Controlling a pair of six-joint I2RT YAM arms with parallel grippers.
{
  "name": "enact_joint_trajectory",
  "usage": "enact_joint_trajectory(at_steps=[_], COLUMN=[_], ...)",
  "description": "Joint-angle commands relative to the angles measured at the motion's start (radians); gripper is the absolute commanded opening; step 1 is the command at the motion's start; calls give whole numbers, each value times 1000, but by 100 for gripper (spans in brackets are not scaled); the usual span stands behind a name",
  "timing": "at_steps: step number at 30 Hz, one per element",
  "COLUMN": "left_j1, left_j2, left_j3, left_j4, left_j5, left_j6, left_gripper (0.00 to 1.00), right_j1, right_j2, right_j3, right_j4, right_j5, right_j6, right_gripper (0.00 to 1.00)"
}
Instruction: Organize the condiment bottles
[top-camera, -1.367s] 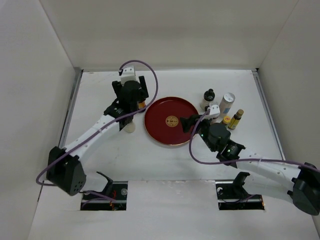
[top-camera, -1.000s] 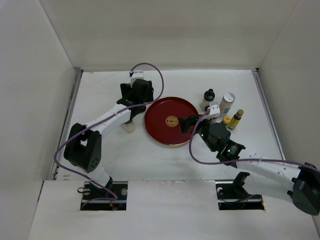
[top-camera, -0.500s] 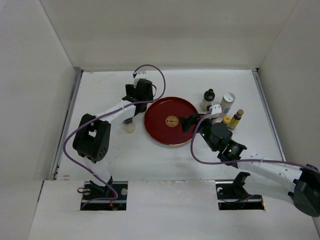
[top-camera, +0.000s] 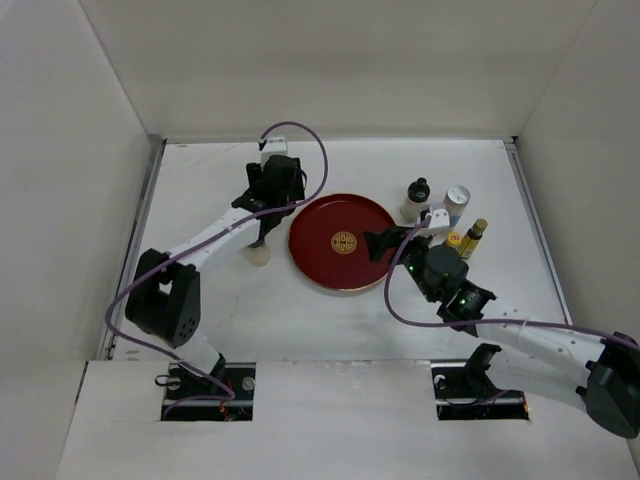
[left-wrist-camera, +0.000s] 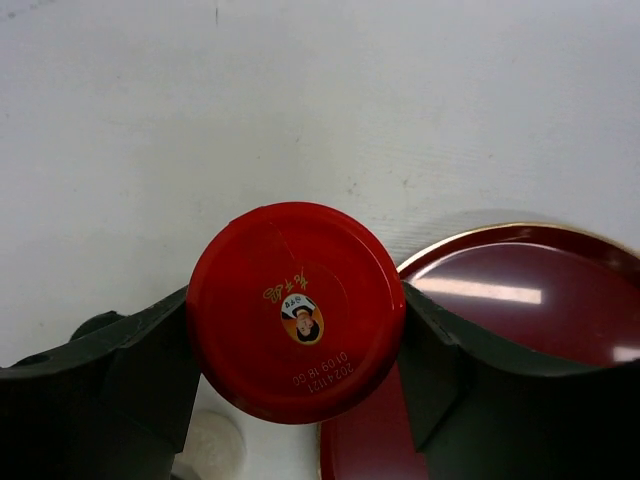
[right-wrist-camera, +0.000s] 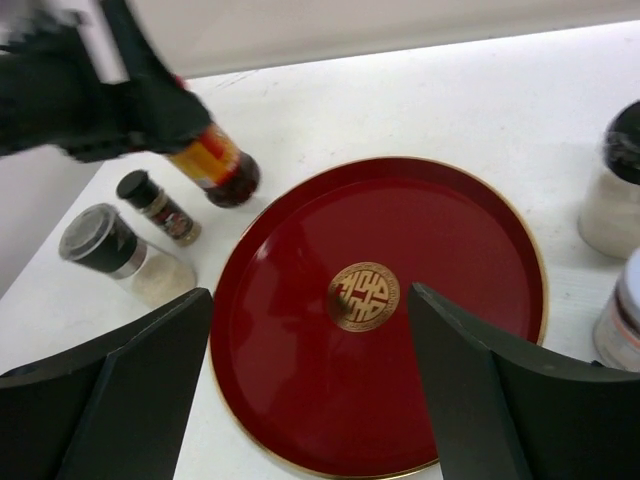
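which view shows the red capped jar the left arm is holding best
Left wrist: the red-capped jar sits mid-frame, cap print sharp, clamped in the left gripper. Right wrist shows only its dark body and orange label, side-on. Top external hides it beneath the gripper.

Partly unseen
The red cap (left-wrist-camera: 296, 312) hides its jar (right-wrist-camera: 216, 166) from the left wrist camera; the black-capped bottle (right-wrist-camera: 618, 185) and the pale-topped bottle (right-wrist-camera: 622, 312) run off the edge of the right wrist view.
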Motion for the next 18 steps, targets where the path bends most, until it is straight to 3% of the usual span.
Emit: enact_joint_trajectory(at_steps=[1, 7, 18], left_j1=[-52, -151, -228], left_j2=[-179, -127, 146], left_j3=[13, 5, 200], left_j4=[185, 227, 260], left_j5=[-40, -24, 13], left_j6=[1, -22, -14], left_gripper=[34, 33, 33], right_j1=[-33, -93, -117], right_j2=[-38, -75, -103], right_j3=[-13, -40, -57], right_j4=[63, 62, 67], right_j5=[23, 27, 27], right_j6=[39, 90, 99], right_gripper=[86, 90, 90])
